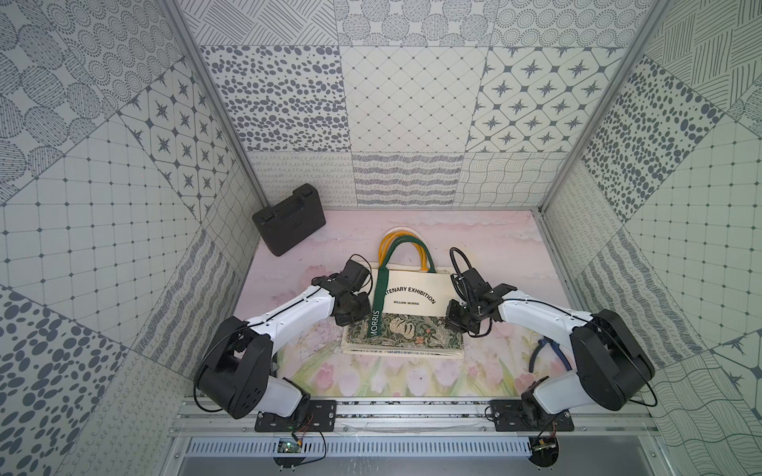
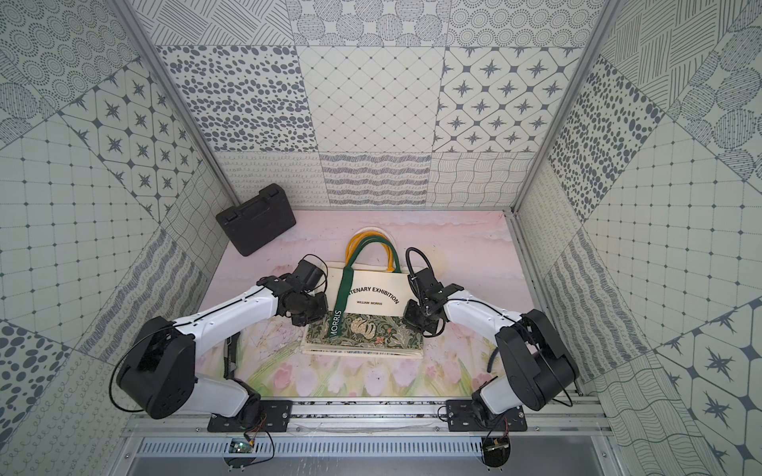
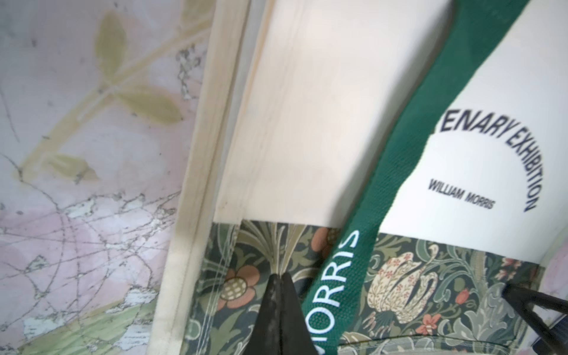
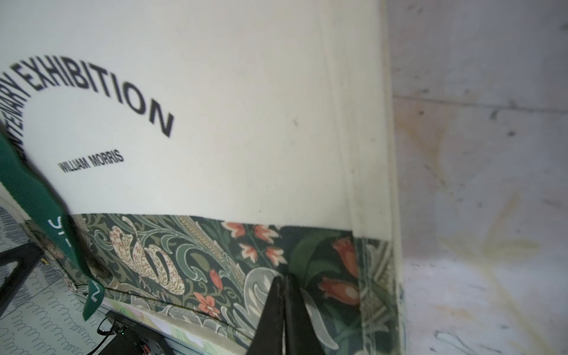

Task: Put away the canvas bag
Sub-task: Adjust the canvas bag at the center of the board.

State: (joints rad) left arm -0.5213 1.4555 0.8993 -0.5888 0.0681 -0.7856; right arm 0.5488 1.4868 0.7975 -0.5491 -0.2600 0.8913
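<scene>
The canvas bag (image 1: pixel 412 288) (image 2: pixel 371 288) lies flat mid-table: cream cloth with "EXHIBITION / WILLIAM MORRIS" print, a dark floral band along its near edge and a green "MORRIS" strap (image 1: pixel 381 296). It rests on a stack of other folded bags (image 1: pixel 404 350). My left gripper (image 1: pixel 363 317) (image 3: pixel 281 275) is shut and empty over the floral band (image 3: pixel 399 276) at the bag's left end. At the bag's right end my right gripper (image 1: pixel 451 317) (image 4: pixel 284 278) is shut and empty over the same floral band (image 4: pixel 184 246).
A black plastic case (image 1: pixel 288 220) (image 2: pixel 255 218) leans at the back left corner. Yellow handles (image 1: pixel 396 241) of a lower bag stick out behind the green ones. A blue-handled tool (image 1: pixel 552 350) lies by the right arm. Patterned walls close in on three sides.
</scene>
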